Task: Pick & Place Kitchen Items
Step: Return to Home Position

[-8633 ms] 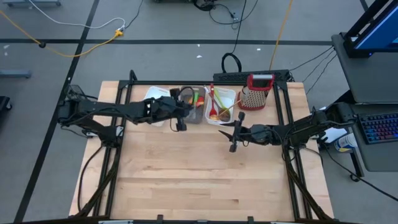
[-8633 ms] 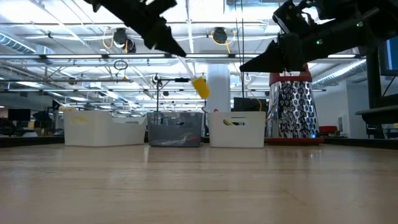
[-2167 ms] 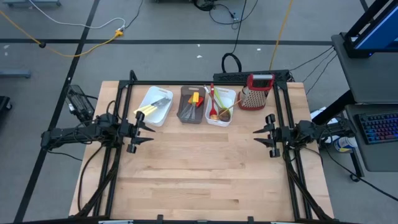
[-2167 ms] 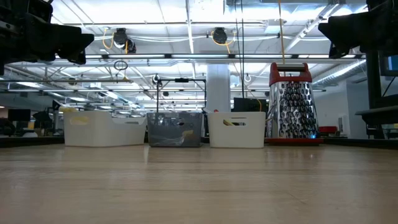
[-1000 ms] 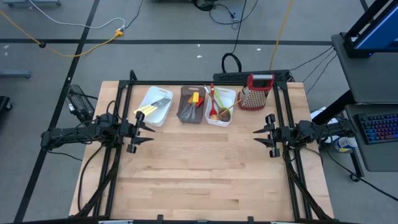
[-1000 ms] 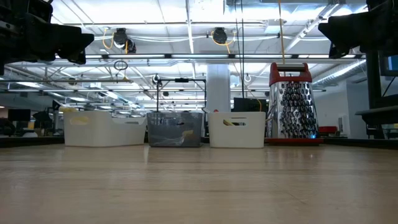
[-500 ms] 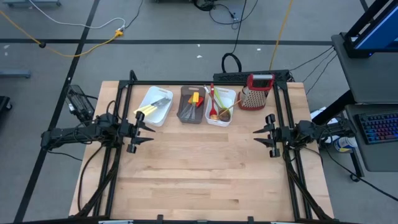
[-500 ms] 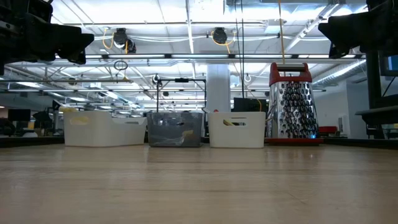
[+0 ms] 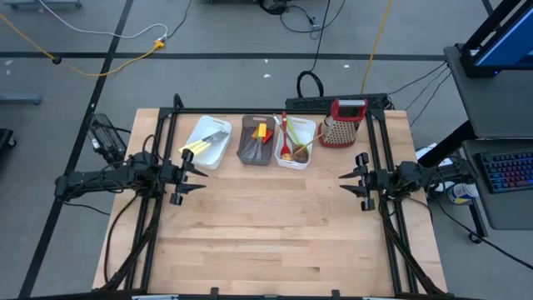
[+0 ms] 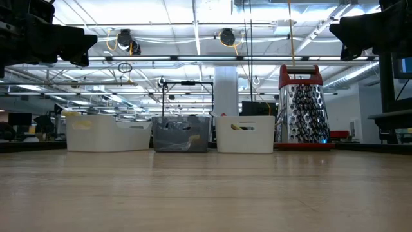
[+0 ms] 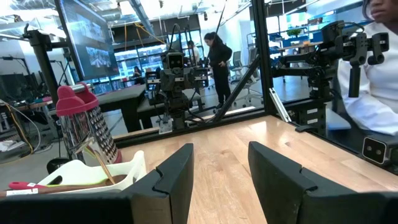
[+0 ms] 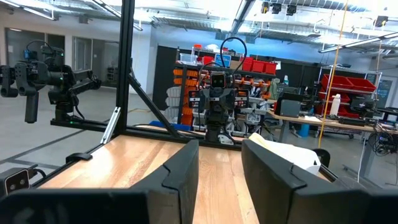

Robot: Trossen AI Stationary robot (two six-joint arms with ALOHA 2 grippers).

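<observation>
The kitchen items lie in three tubs at the table's far edge. The left white tub (image 9: 206, 142) holds yellow and cream-handled pieces. The brown tub (image 9: 257, 141) holds a yellow-headed and a red piece. The right white tub (image 9: 296, 142) holds red, green and wooden utensils (image 11: 68, 185). My left gripper (image 9: 196, 180) hangs open above the table's left edge, fingers (image 11: 179, 180) level and pointing right, with nothing between them. My right gripper (image 9: 344, 183) hangs open above the right edge, pointing left, also with nothing between its fingers (image 12: 180, 177).
A red-topped metal box grater (image 9: 341, 123) stands upright beside the right white tub. Bare wooden table (image 9: 266, 225) stretches between the two arms and toward the near edge. Black frame rails (image 9: 166, 125) run along the table's sides. People (image 11: 379, 68) are in the room beyond the table.
</observation>
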